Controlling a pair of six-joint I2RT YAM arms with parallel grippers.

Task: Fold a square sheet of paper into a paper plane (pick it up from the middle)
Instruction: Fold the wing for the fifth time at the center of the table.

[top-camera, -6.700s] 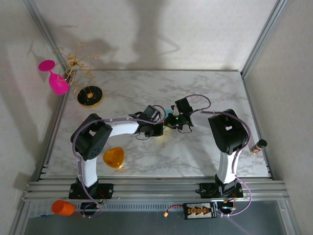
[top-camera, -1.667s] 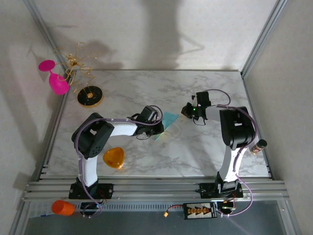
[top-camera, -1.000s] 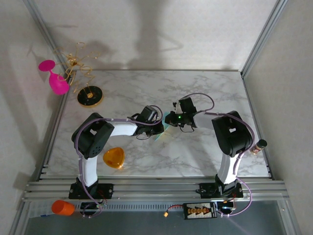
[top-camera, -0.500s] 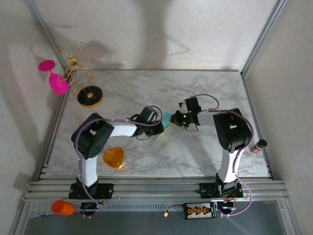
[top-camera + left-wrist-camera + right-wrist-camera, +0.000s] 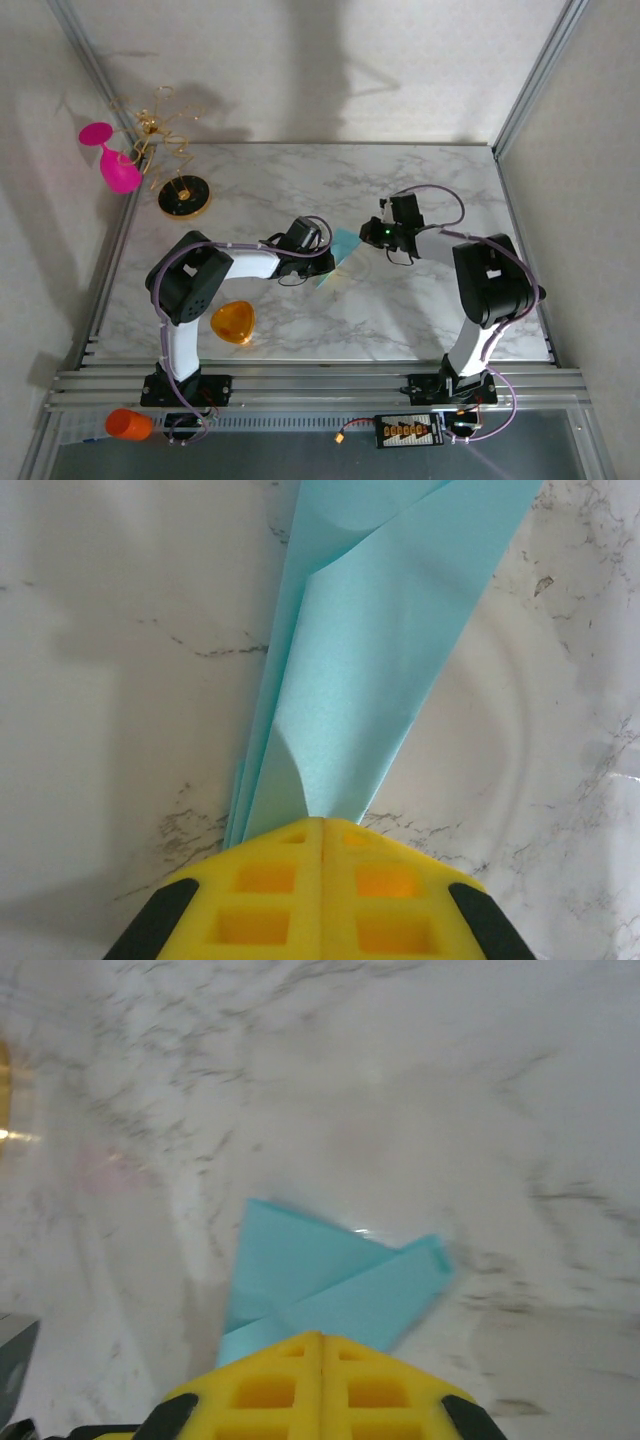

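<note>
The teal paper plane [image 5: 343,250] lies mid-table as a slim folded dart with layered flaps. In the left wrist view the paper plane [image 5: 370,660] runs away from my left gripper [image 5: 322,825], whose yellow fingers are shut tight together, their tips resting on its narrow end. In the top view the left gripper [image 5: 322,265] sits at the paper's lower left. My right gripper [image 5: 368,233] is at the paper's upper right edge. In the right wrist view the right gripper [image 5: 322,1338] is shut, with the wide end of the paper plane [image 5: 320,1280] just past its tips.
An orange rounded-triangle piece [image 5: 232,322] lies near the left arm's base. A pink glass [image 5: 112,160] and a gold wire stand on a black disc [image 5: 183,196] sit at the far left. An orange cup [image 5: 127,424] rests below the table's front rail.
The right gripper has drawn back to the right off the paper, uncovering its wide end. The left gripper and the paper have stayed put.
</note>
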